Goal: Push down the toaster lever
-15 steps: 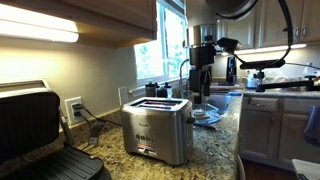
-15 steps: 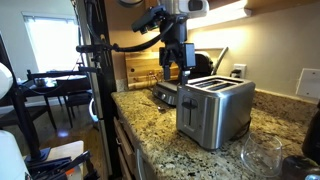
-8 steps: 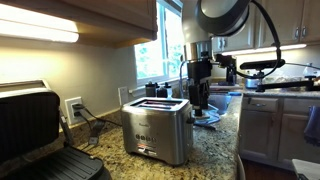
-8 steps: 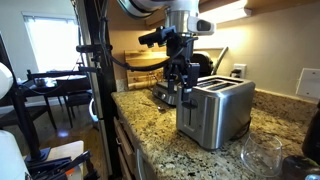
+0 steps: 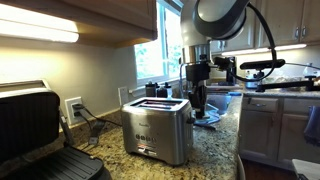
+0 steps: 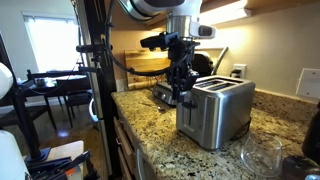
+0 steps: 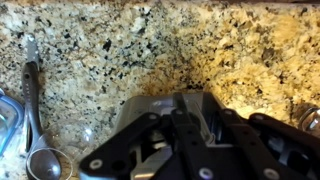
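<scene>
The brushed-steel toaster (image 5: 157,130) stands on the granite counter, seen in both exterior views (image 6: 216,108). My gripper (image 5: 197,100) hangs straight down at the toaster's narrow end, fingertips just below its top edge (image 6: 183,95). In the wrist view the gripper (image 7: 197,108) has its two dark fingers drawn close together, right over the toaster's grey end (image 7: 135,112). The lever itself is hidden behind the fingers, and I cannot tell whether they touch it.
A black-and-silver contact grill (image 5: 35,130) sits at the counter's near end, with a wall outlet (image 5: 73,107) behind it. A blue dish (image 5: 214,112) lies beyond the gripper. Metal spoons (image 7: 33,100) rest on the granite. A drinking glass stands well back from the counter edge.
The gripper has come down beside the toaster's end, and its fingers have closed from wide open to nearly together.
</scene>
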`<state>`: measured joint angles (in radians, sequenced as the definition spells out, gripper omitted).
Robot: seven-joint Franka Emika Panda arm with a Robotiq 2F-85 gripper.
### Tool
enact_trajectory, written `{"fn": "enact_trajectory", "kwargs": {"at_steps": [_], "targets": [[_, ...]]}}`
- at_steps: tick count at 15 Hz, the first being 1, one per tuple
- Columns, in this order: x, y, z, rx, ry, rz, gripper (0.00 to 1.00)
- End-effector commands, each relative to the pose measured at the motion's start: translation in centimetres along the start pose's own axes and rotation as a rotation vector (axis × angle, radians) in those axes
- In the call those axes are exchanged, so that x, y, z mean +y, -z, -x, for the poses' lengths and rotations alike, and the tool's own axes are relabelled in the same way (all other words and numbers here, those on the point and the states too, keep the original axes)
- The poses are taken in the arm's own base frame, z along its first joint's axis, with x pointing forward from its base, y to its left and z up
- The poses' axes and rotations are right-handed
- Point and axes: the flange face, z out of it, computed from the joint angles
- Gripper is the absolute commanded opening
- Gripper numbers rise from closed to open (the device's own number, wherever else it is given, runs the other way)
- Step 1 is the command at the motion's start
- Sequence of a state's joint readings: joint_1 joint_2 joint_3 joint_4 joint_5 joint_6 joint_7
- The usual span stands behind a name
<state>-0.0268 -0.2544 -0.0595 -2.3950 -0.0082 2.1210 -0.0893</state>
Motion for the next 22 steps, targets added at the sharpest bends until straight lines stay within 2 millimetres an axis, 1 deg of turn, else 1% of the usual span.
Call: {"fn": "enact_trajectory", "kwargs": {"at_steps": [1, 4, 8, 12, 15, 18, 22], "targets": [[0.2, -0.1, 0.1, 0.027, 0.02, -0.016, 0.01], [0.4, -0.4, -0.4, 0.048, 0.038, -0.008, 0.0], [0.4, -0.8, -0.9, 0.084, 0.063, -0.009, 0.02], [0.6, -2.2, -0.7, 0.075, 0.08, -0.022, 0.02], [0.8, -3.6, -0.8, 0.065, 0.084, -0.038, 0.02], [1.1, -5.4, -0.8, 0.067, 0.088, -0.04, 0.03], [1.4, -8.8, -1.0, 0.076, 0.093, -0.037, 0.03]]}}
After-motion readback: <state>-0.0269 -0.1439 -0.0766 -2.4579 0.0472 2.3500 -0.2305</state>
